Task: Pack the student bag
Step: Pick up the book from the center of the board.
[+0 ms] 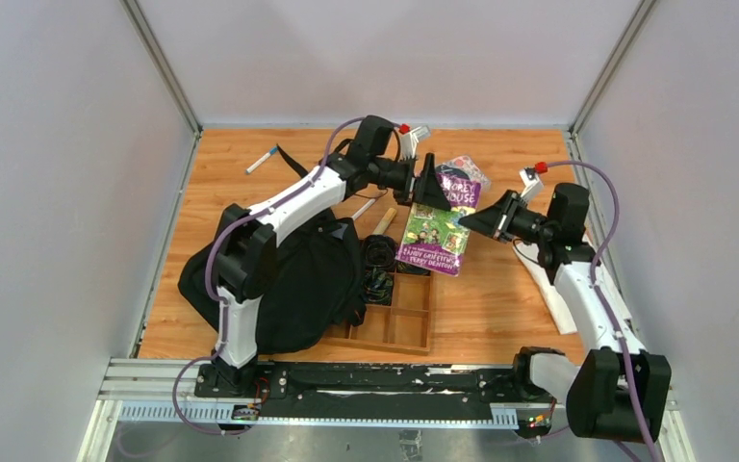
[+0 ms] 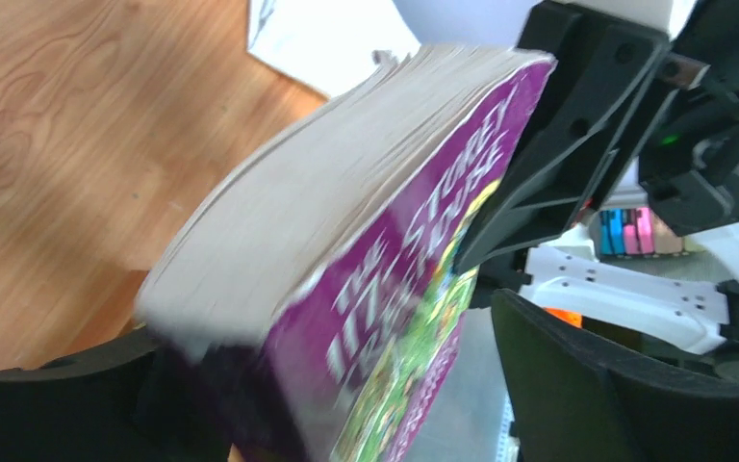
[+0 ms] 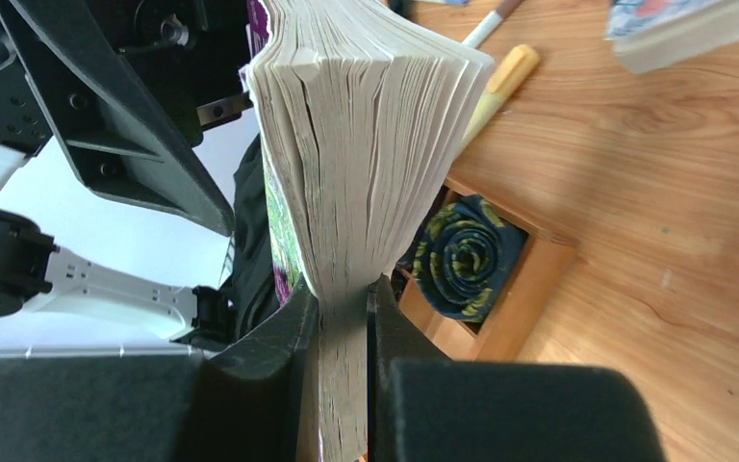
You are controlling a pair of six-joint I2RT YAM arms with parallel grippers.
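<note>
The student bag (image 1: 289,279) is a floppy black backpack slumped at the left, beside the left arm's base. A thick purple-covered book (image 1: 438,226) hangs tilted above the table between both arms. My right gripper (image 1: 471,219) is shut on the book's page edge, and its fingers pinch the paper block (image 3: 344,289). My left gripper (image 1: 430,188) is at the book's far left corner. Its fingers stand wide open round the book (image 2: 346,269), with a clear gap to the right finger (image 2: 616,385).
A wooden compartment tray (image 1: 399,322) lies right of the bag, with a rolled blue-and-yellow cloth (image 3: 462,255) in one cell. A yellow-capped pen (image 3: 500,82), a marker (image 1: 262,160), another book (image 1: 467,171) and white paper (image 1: 548,289) lie on the table.
</note>
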